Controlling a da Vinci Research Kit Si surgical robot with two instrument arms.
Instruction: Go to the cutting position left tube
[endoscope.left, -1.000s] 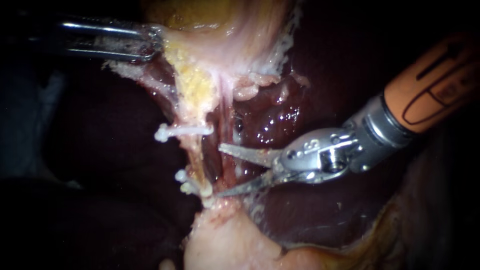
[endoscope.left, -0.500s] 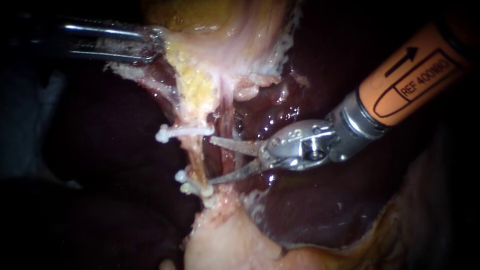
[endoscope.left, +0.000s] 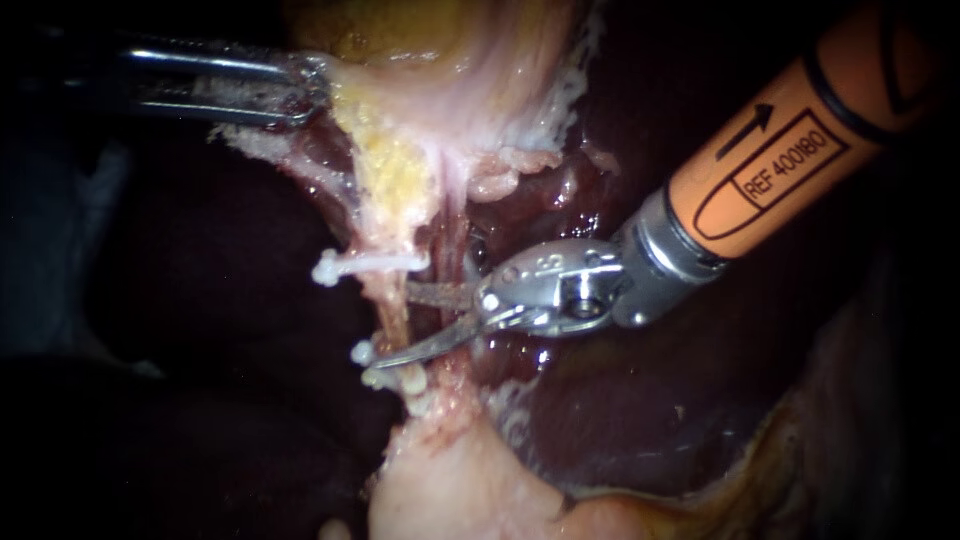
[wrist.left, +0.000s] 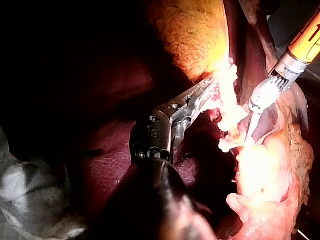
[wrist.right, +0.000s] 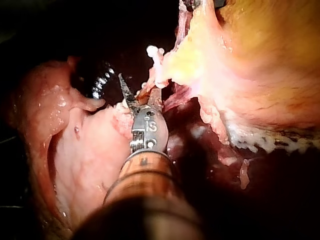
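Note:
Two tubes run down from the gallbladder (endoscope.left: 450, 70). The left tube (endoscope.left: 393, 318) is pale; a white clip (endoscope.left: 365, 263) crosses it above and two more clips (endoscope.left: 385, 372) sit below. The right tube (endoscope.left: 452, 250) is reddish. My right instrument (endoscope.left: 392, 327), orange-shafted with thin blades, stands open; its blades reach across the right tube and straddle the left tube between the clips. In the right wrist view the same blades (wrist.right: 140, 97) are open beside a clip (wrist.right: 155, 54). My left instrument (endoscope.left: 300, 88) is shut on the gallbladder's edge, also seen in the left wrist view (wrist.left: 205, 95).
Dark red liver (endoscope.left: 620, 420) lies behind and to the right of the tubes. A pale pink mass of tissue (endoscope.left: 450, 490) sits below the lower clips. Yellow fat (endoscope.left: 395, 170) hangs above the upper clip.
My right instrument has moved left, from beside the right tube to astride the left tube, and its blades have narrowed a little. The left instrument has held still.

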